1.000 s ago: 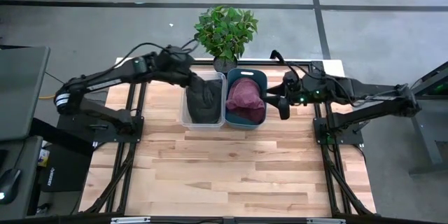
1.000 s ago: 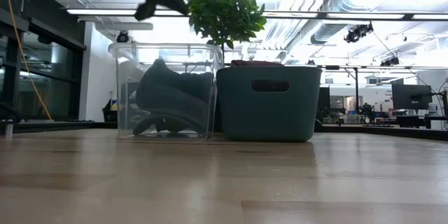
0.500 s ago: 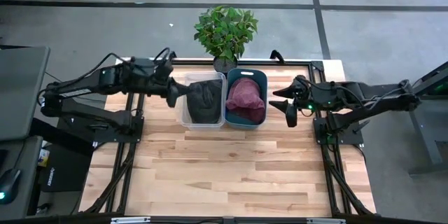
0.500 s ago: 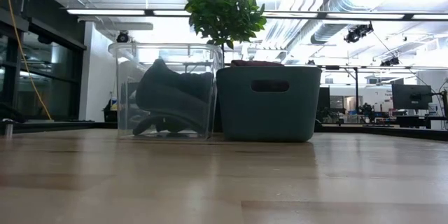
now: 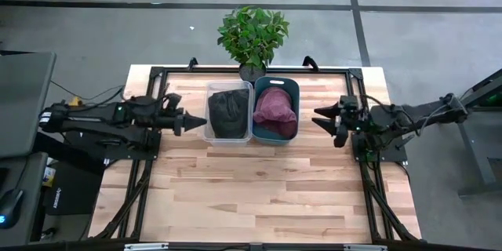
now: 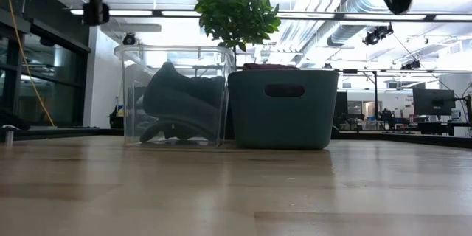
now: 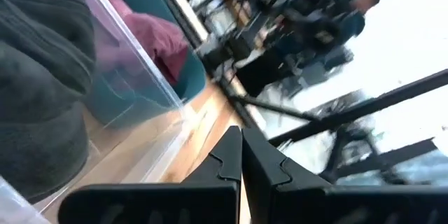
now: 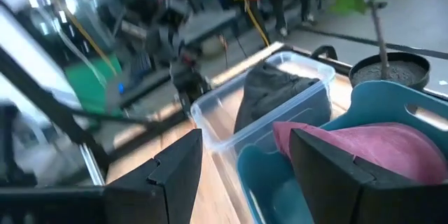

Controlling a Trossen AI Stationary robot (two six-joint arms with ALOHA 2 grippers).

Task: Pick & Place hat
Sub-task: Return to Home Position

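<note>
Black cap [image 5: 227, 111] in clear bin [image 5: 227, 140], red cap [image 5: 274, 107] in blue bin [image 5: 276, 81] — left hand [image 5: 198, 121] just beside clear bin, pressed together, right hand [image 5: 321, 115] near blue bin, spread.

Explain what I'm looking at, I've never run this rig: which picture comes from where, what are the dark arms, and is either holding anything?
It is a robot with two dark arms at a wooden table. The high view looks straight down, the low view sits at table height, and the two wrist views come from a camera on each wrist. Each arm ends in a two-fingered tool. The left tool hangs beside the clear bin, shut on nothing. The right tool hangs beside the blue bin, open and empty. A dark cap lies in the clear bin, a red cap in the blue one. A potted plant stands behind them.
</note>
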